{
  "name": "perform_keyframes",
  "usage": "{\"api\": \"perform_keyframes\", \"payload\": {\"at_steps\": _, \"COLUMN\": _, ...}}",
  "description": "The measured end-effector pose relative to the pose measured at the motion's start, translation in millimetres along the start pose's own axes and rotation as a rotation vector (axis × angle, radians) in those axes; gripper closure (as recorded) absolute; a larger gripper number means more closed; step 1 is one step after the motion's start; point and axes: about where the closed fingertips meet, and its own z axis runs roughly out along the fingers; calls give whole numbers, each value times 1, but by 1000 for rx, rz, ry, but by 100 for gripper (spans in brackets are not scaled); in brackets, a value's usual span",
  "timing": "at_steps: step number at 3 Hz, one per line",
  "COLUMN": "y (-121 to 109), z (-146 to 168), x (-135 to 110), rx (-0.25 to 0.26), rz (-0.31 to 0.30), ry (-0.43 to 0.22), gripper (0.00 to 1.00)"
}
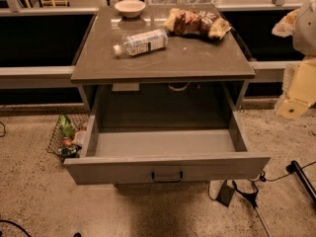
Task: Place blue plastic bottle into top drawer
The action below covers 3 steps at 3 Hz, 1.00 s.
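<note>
The blue plastic bottle (142, 42) lies on its side on the grey tabletop, white cap pointing left and label facing up. The top drawer (165, 168) is pulled wide open below the tabletop, its dark handle at the front centre, and nothing shows inside it. My gripper (285, 26) is at the far right edge of the view, beside the table's front right corner. It is well to the right of the bottle and touches nothing. Part of my arm (299, 90) shows above it.
Brown-and-yellow snack bags (196, 22) lie at the back right of the tabletop and a pale bowl (130, 7) stands at the back. A wire basket (66, 135) with items sits on the floor to the drawer's left. Cables and a stand (252, 196) are on the floor at the right.
</note>
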Motion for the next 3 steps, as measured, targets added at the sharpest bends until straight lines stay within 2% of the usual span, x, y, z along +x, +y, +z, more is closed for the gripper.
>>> {"api": "perform_keyframes", "payload": {"at_steps": 2, "y": -3, "z": 0, "x": -5, "rx": 9, "rz": -14, "ry": -16, "gripper": 0}}
{"api": "perform_keyframes", "payload": {"at_steps": 3, "y": -46, "z": 23, "x": -28, "rx": 29, "rz": -96, "ry": -87, "gripper": 0}}
